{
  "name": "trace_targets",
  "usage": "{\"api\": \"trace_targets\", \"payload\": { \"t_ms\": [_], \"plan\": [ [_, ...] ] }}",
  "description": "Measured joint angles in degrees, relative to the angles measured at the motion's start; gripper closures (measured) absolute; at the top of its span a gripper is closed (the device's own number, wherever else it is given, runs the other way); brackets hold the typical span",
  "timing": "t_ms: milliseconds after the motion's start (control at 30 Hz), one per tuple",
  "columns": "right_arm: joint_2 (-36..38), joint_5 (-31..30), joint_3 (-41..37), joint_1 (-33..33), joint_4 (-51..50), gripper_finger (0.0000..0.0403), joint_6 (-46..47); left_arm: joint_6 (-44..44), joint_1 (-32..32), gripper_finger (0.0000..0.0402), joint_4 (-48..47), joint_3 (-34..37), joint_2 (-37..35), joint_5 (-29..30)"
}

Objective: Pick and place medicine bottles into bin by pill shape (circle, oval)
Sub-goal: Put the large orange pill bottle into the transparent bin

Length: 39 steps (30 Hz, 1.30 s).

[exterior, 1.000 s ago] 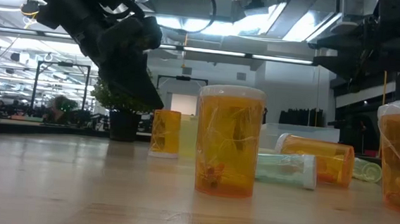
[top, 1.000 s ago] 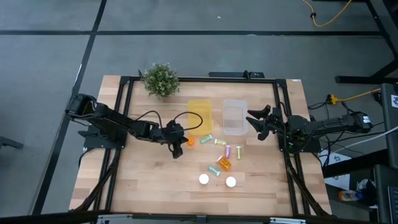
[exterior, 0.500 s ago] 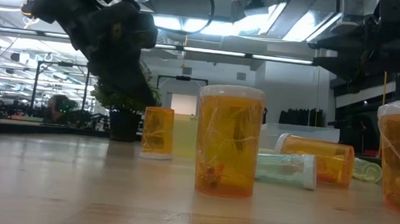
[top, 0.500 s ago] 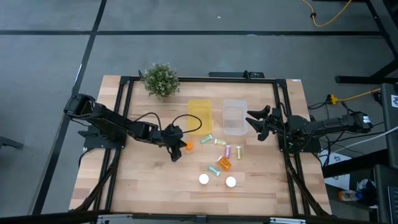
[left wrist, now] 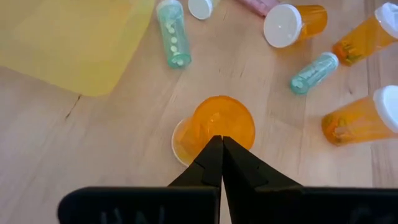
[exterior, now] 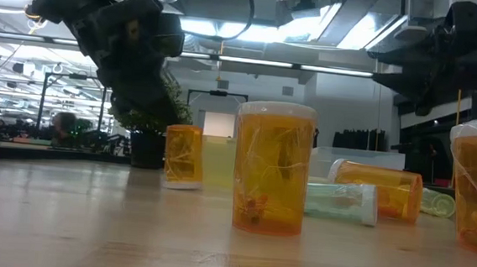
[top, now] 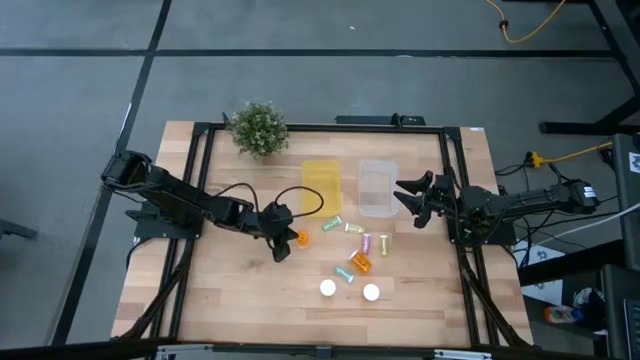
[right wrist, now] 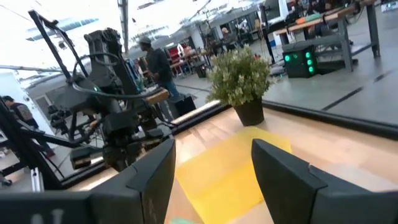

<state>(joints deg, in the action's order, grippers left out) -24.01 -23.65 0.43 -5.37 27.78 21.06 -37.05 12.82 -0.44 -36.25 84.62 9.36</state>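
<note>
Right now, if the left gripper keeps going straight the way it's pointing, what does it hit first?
Most likely the upright orange bottle: the left gripper, jaws shut, has its tips right at that bottle. Depth is unclear, so contact can't be confirmed.

Robotics lab, framed workbench (top: pixel 330 300), equipment racks (right wrist: pixel 106 56)
</note>
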Motion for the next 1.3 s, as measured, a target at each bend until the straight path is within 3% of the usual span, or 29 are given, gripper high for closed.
{"api": "trace_targets", "payload": {
  "t_ms": [133,200,400,767,1300],
  "plan": [
    [0.02,1.31,0.0,0.0,-0.25,0.0189,1.18,-0.94,0.0,0.0401,-0.82,-0.09,-0.11,-1.96],
    [0.0,1.44,0.0,-0.02,-0.3,0.0189,1.16,-1.52,0.12,0.0401,-7.74,1.03,1.02,-4.85],
    [0.03,1.45,-0.02,-0.02,-0.39,0.0189,0.81,-6.22,0.14,0.0399,-21.79,-1.82,0.53,-5.47],
    [0.02,1.91,-0.02,-0.02,-1.01,0.0189,1.02,0.14,-0.17,0.0399,-19.95,-7.19,-0.07,-0.78],
    [0.04,4.32,-0.02,-0.04,-1.92,0.0189,1.08,3.21,-0.2,0.0398,-12.68,-7.58,-0.13,1.66]
  ]
}}
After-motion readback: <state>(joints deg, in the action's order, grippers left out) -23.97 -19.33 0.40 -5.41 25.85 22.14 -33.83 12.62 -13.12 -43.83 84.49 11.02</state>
